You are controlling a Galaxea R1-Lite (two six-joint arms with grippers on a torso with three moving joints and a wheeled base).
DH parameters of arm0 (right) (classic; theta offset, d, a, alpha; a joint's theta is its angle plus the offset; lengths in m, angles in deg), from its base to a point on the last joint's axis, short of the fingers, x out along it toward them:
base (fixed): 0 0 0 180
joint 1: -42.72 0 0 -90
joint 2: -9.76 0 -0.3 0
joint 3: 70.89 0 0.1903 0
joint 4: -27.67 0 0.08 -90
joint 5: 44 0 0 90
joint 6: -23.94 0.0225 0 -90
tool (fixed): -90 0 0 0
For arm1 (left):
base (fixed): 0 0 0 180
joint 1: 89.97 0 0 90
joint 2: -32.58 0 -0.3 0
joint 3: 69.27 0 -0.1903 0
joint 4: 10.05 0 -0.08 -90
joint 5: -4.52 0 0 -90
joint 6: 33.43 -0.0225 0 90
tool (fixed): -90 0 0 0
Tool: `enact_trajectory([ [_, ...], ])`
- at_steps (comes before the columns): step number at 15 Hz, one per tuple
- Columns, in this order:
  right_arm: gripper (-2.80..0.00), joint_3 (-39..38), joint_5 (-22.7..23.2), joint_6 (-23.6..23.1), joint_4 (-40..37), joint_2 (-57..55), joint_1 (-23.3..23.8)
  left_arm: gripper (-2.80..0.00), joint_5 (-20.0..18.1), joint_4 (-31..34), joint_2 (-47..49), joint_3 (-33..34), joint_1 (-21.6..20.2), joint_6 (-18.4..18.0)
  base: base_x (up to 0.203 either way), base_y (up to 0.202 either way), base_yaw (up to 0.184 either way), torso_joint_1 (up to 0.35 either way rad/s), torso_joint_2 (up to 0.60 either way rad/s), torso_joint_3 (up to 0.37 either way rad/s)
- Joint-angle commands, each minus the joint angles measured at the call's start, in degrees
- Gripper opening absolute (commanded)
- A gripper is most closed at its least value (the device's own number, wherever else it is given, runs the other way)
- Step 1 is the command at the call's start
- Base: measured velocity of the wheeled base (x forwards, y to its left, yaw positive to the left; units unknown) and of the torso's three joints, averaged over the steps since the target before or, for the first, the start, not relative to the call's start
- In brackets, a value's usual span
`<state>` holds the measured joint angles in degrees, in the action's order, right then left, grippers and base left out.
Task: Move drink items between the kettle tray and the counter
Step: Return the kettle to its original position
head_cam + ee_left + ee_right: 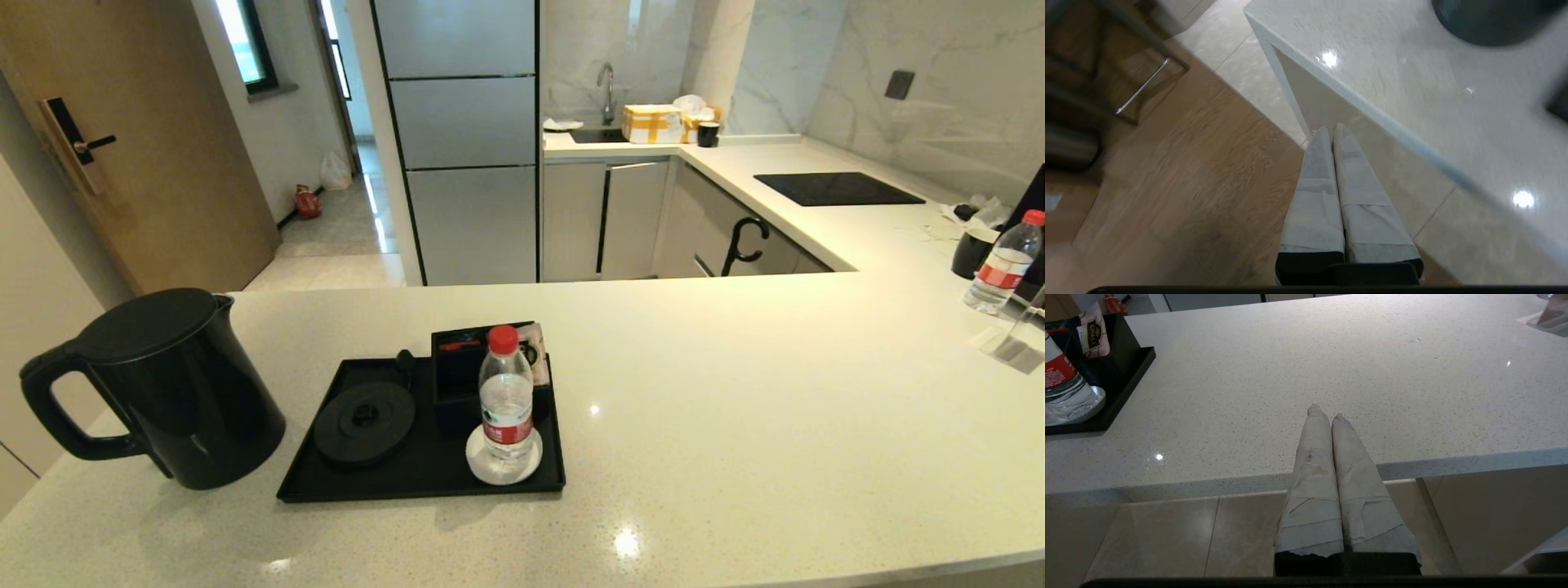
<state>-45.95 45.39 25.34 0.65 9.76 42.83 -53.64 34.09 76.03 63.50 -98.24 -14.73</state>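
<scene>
Bright, even indoor light from overhead. Small white glare spots on the glossy counter [735, 408], strongest toward 6 o'clock in the head view. Soft shadows beneath the kettle [163, 392] and tray [420, 488]. Wide-angle bowing at the edges. Motion blur across the left wrist view; right wrist view sharp.

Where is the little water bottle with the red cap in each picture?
Head view: the water bottle stands upright on the white coaster, at the near right of the black tray.
Left wrist view: not in it.
Right wrist view: only the water bottle's lower part shows at the picture's edge, on the tray.
Shared landmark: the speckled counter, seen in all three views.
</scene>
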Motion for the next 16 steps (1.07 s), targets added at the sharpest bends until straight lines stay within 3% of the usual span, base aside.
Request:
enact_trajectory([
  [1, -2.80, 0.01, -0.01, 0.00, -0.03, -0.09, -0.02, -2.80, 0.55, -3.32, 9.30, 0.33, -0.81, 1.63, 0.000, 0.000, 0.000, 0.000, 0.00, 0.000],
  [3, -2.80, 0.01, -0.01, 0.00, -0.03, -0.09, -0.02, -2.80, 0.77, -7.73, 17.56, 0.35, -1.25, 3.88, 0.000, 0.000, 0.000, 0.000, 0.00, 0.000],
  [4, -2.80, 0.01, -0.01, 0.08, -0.03, -0.09, -0.02, -2.64, 0.84, -11.77, 22.36, 0.26, -1.82, 4.68, 0.000, 0.000, 0.000, 0.000, 0.00, 0.000],
  [5, -2.80, 0.01, -0.01, 0.00, -0.03, -0.09, -0.02, 0.00, 0.88, -15.96, 25.64, 0.11, -2.47, 5.10, 0.000, 0.000, 0.000, 0.000, 0.00, 0.000],
  [9, -2.80, 0.01, -0.01, 0.09, -0.03, -0.09, -0.02, 0.00, 0.83, -26.83, 34.41, -2.37, -5.83, 4.83, 0.000, 0.000, 0.000, 0.000, 0.00, 0.000],
  [16, -2.80, 0.01, -0.01, 0.00, -0.03, -0.09, -0.02, 0.00, 0.82, -31.76, 36.30, -7.54, -5.88, 1.18, 0.000, 0.000, 0.000, 0.000, 0.00, 0.000],
])
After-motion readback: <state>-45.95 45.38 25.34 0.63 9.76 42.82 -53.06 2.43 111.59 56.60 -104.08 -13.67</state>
